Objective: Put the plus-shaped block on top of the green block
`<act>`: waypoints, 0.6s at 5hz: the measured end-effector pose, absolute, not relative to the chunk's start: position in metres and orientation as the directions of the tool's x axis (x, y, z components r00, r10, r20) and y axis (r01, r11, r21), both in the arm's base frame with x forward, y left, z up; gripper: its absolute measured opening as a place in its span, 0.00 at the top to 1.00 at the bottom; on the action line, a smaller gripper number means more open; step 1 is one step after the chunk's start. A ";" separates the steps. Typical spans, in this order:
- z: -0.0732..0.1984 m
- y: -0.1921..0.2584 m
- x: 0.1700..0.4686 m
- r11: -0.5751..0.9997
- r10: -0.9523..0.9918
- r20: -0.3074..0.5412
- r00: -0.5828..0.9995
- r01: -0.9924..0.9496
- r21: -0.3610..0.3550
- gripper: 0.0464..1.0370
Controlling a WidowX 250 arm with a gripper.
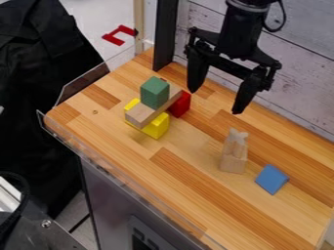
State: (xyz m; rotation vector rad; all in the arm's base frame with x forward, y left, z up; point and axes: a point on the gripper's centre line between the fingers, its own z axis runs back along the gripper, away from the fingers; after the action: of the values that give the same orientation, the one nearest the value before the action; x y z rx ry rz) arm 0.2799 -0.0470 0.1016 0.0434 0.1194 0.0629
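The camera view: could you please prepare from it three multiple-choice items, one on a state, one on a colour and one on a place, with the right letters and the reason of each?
1. How is the claw?
A) Shut
B) Open
C) Clamped on a block

2. Which colour has the rightmost block?
A) Blue
B) Yellow
C) Red

3. Where is the green block?
A) Under the wooden plank
B) In the claw
C) On top of the wooden plank

Right letters:
1: B, its two fingers stand well apart with nothing between them.
2: A, its broad upper face is blue.
3: C, it sits on the plank, away from the claw.
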 end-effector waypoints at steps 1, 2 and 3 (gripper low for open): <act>0.092 -0.047 0.277 0.997 0.069 -0.152 0.986 -0.061 0.053 0.04; 0.090 -0.052 0.281 0.997 0.076 -0.131 0.988 -0.071 0.042 0.04; 0.089 -0.058 0.282 0.996 0.082 -0.114 0.990 -0.078 0.040 0.04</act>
State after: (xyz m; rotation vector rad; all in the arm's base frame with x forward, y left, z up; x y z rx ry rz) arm 0.2821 -0.0583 0.0892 0.0353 0.1161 0.0805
